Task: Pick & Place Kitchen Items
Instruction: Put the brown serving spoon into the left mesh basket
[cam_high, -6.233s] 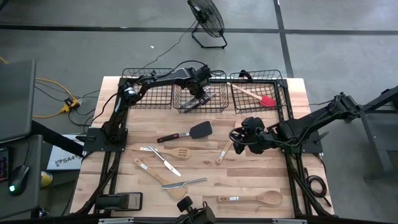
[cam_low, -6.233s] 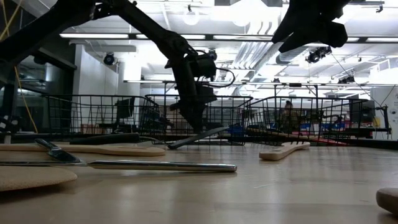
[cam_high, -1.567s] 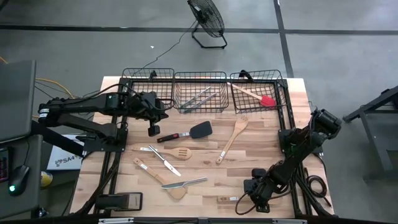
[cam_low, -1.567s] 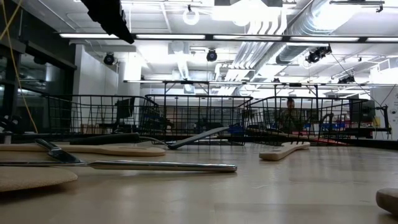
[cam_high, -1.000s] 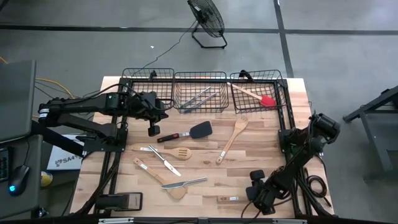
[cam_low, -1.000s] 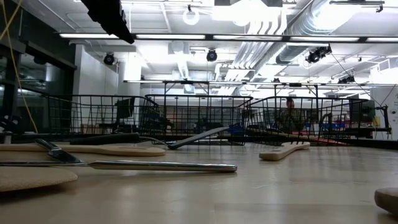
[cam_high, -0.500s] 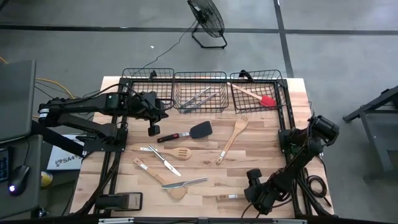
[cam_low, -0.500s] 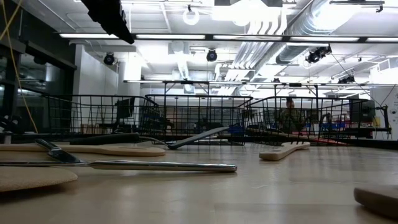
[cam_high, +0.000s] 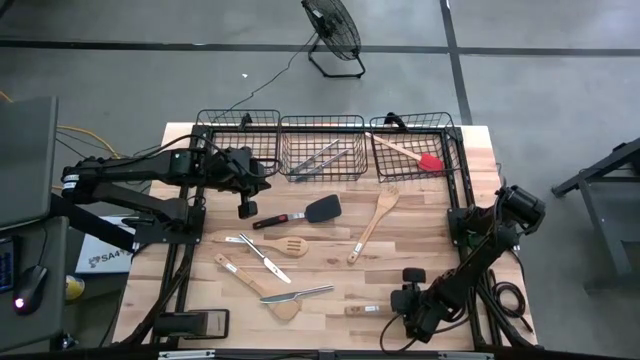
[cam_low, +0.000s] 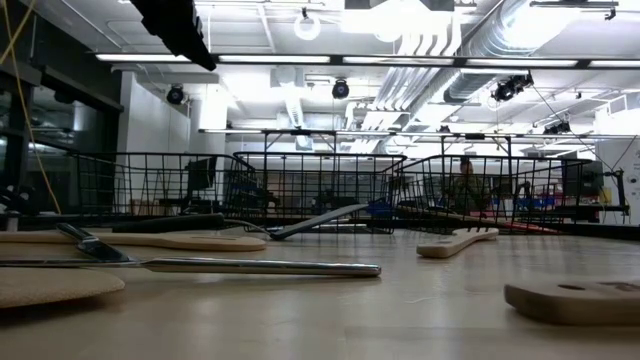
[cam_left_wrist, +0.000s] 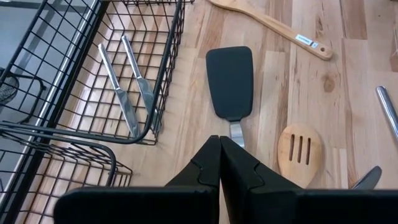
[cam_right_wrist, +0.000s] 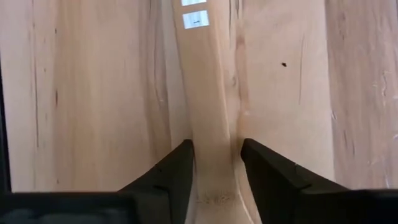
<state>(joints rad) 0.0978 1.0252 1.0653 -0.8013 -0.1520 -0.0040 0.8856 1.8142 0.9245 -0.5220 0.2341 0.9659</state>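
Observation:
My right gripper (cam_high: 400, 303) is at the table's near right, closing on a light wooden spoon (cam_high: 362, 310). The spoon's free handle end shows in the low view (cam_low: 575, 298); its bowl is hidden under my arm. My left gripper (cam_high: 245, 208) is shut and empty, above the table's far left beside the black turner (cam_high: 300, 214), which lies flat. Two silver knives (cam_high: 320, 157) lie in the middle basket. A red-headed spatula (cam_high: 410, 153) lies in the right basket. My right gripper has the spoon's handle (cam_right_wrist: 211, 155) between its two open fingers (cam_right_wrist: 177, 171), about midway along the spoon, past the white labels (cam_right_wrist: 194, 15). The fingers come from above and lie across the handle. The handle lies about level, on the table.
Loose on the table lie a slotted wooden spatula (cam_high: 265, 244), a wooden spoon (cam_high: 372, 225), two silver knives (cam_high: 262, 257) (cam_high: 297, 294) and a wooden spatula (cam_high: 250, 285). Three black wire baskets (cam_high: 240, 145) line the far edge.
My right gripper has come down and toward the table's near edge, to the wooden spoon. The spoon's handle end has shifted a little toward the table's far edge and its left and has come into the low view from the right.

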